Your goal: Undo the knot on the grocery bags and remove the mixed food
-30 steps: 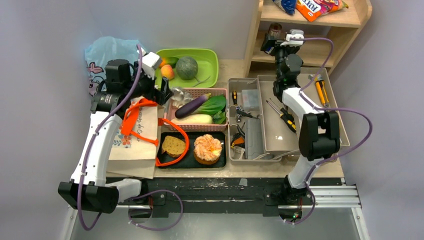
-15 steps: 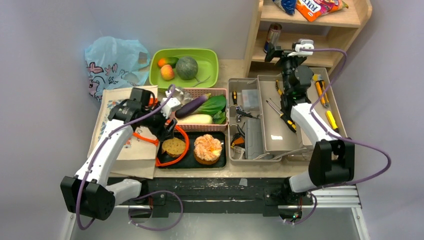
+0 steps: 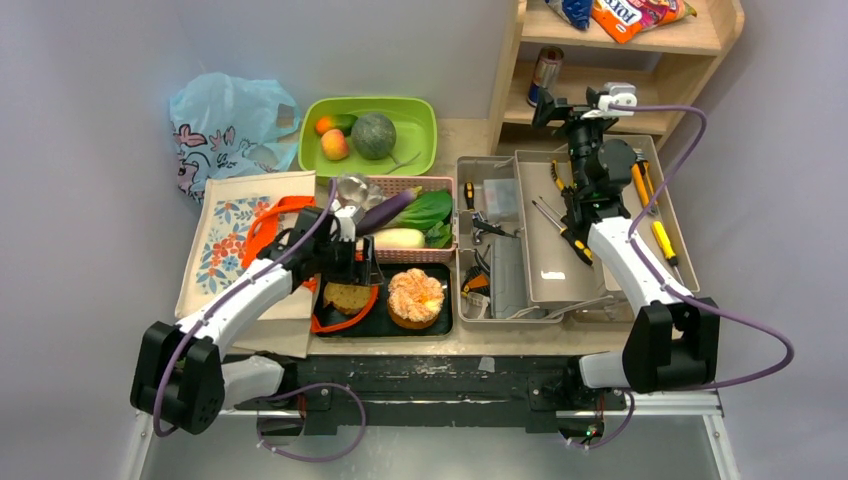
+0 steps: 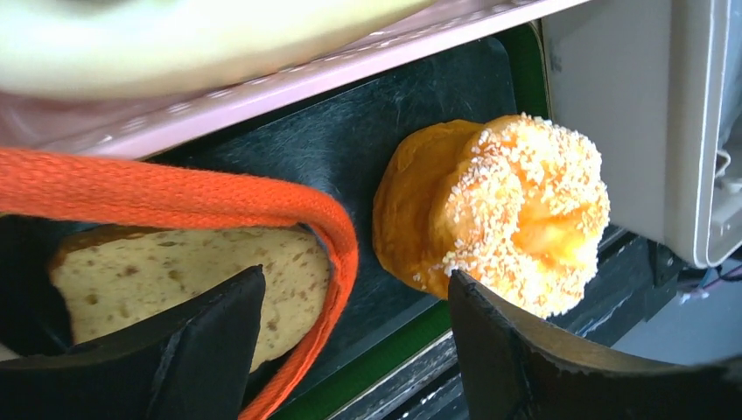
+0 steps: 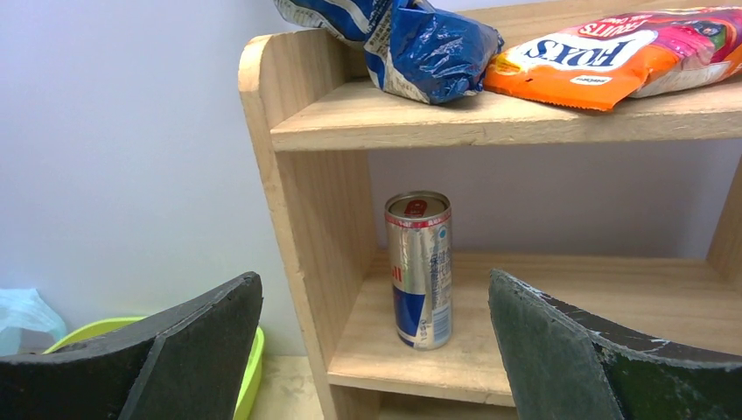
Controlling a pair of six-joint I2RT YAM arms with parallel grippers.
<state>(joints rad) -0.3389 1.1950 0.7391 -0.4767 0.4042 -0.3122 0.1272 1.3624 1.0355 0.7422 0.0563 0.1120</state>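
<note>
pastry (image 4: 490, 210) right of bread (image 4: 175, 271), can (image 5: 420, 267) on shelf (image 5: 525, 350)

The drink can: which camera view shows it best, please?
The right wrist view. There the drink can stands upright on the lower shelf board, near, whole and unblocked. The top external view shows it only small and from above. The left wrist view does not show it.

This looks like a robot test room, a kind of lab. The left robot arm (image 3: 235, 305) and right robot arm (image 3: 625, 255) are bolted to a metal rail (image 3: 665, 385) at the bottom of the top view. Plain grey walls stand around a small bench (image 3: 470, 140). On it are a green tray (image 3: 420, 150) with a green melon (image 3: 373, 135) at the top, and a grey toolbox (image 3: 545, 250) on the right. A wooden shelf (image 3: 508, 70) stands in the upper right.
</note>
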